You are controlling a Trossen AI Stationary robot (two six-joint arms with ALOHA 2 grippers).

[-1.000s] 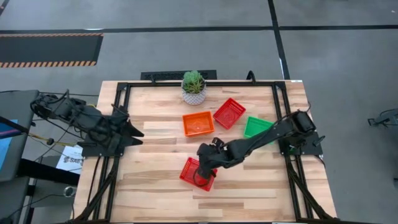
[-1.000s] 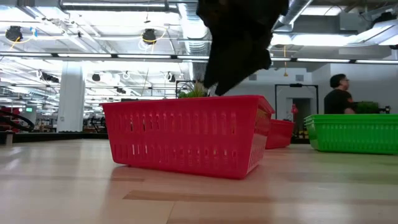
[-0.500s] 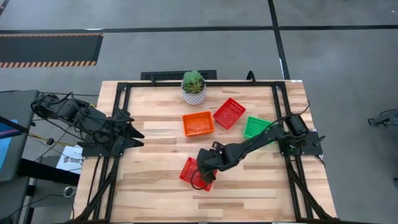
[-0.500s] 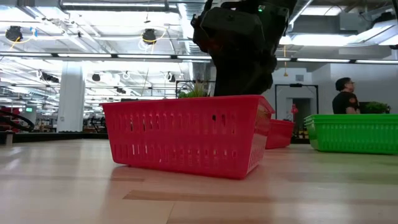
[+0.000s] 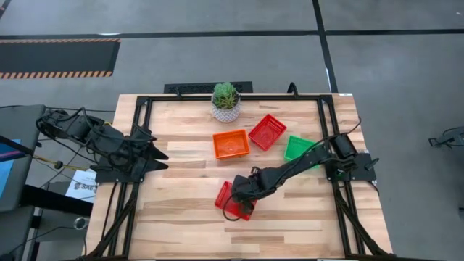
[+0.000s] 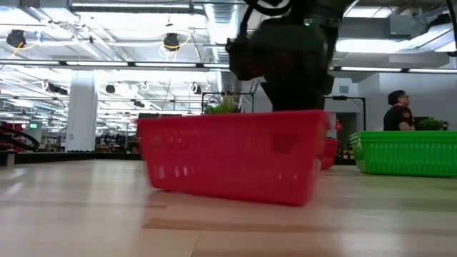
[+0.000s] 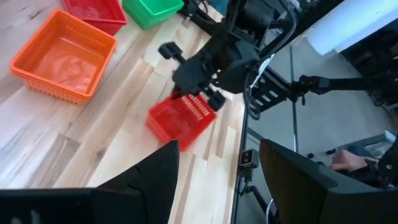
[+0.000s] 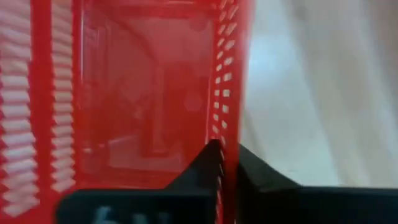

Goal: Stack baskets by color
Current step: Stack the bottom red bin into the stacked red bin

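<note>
Red basket pinched by its rim wall near the counter's front middle.

The red basket (image 5: 233,201) looks light, stiff and thin-walled, so a rim pinch suits it; the right gripper (image 5: 245,190) has its fingers clamped across one side wall. The orange basket (image 5: 230,143), second red basket (image 5: 267,131) and green basket (image 5: 299,148) lie behind; the left gripper (image 5: 154,154) waits, fingers apart.

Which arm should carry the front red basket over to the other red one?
Right. The right gripper is clamped on the front red basket's wall, while the left gripper waits open at the table's left edge.
</note>
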